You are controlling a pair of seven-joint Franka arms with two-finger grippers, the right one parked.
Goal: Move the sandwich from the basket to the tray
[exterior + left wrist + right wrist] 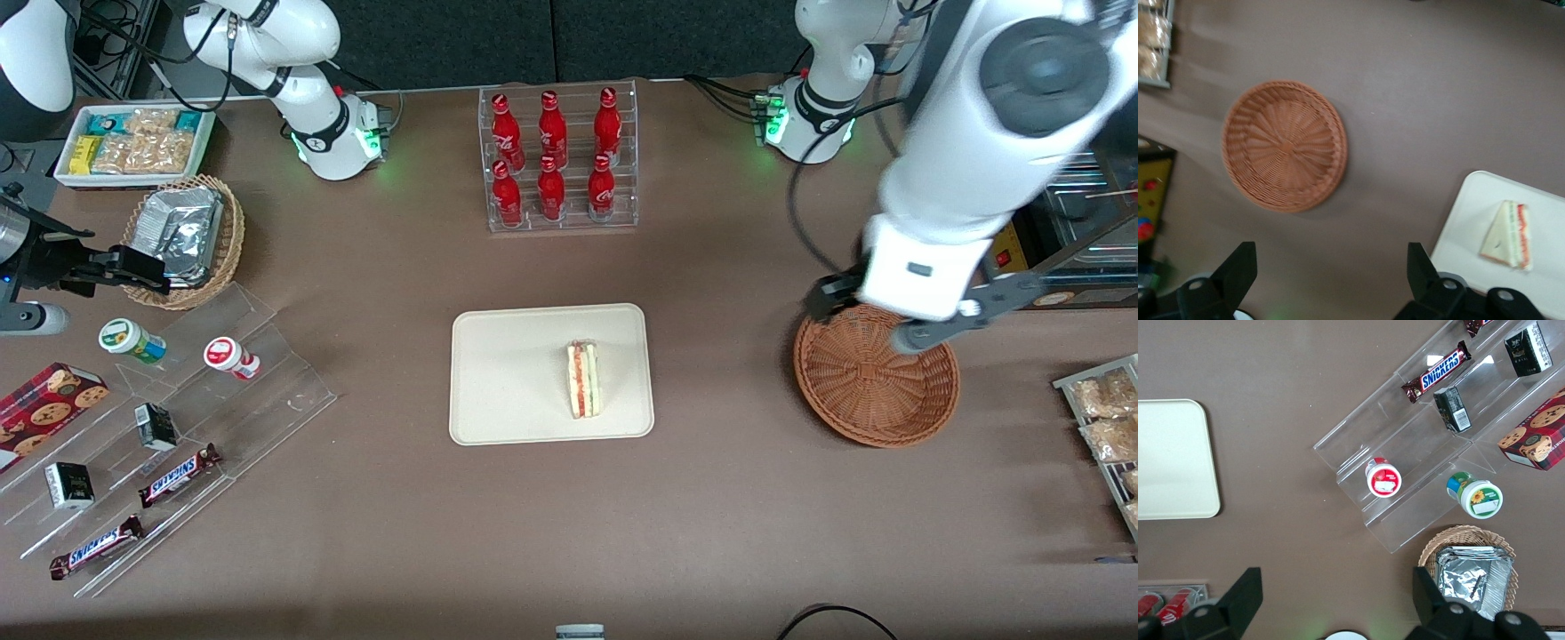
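Note:
The sandwich point(583, 380) is a pale bread wedge with red and green filling, and it lies on the cream tray point(498, 356) at the table's middle. The reddish-brown wicker basket point(876, 382) sits empty toward the working arm's end of the table. My gripper point(876, 320) hangs open above the basket's rim farthest from the front camera, with nothing between its fingers. The left wrist view shows the gripper point(1331, 257) high over bare table between the empty basket point(1285, 145) and the tray point(1471, 213), with the sandwich point(1508, 235) on the tray.
A clear rack of red bottles point(558, 160) stands farther from the front camera than the tray. A stepped acrylic stand point(178, 427) with snacks, a tan basket of foil packets point(182, 236) and a white bin point(133, 142) lie toward the parked arm's end. Snack packets point(1102, 418) sit beside the basket.

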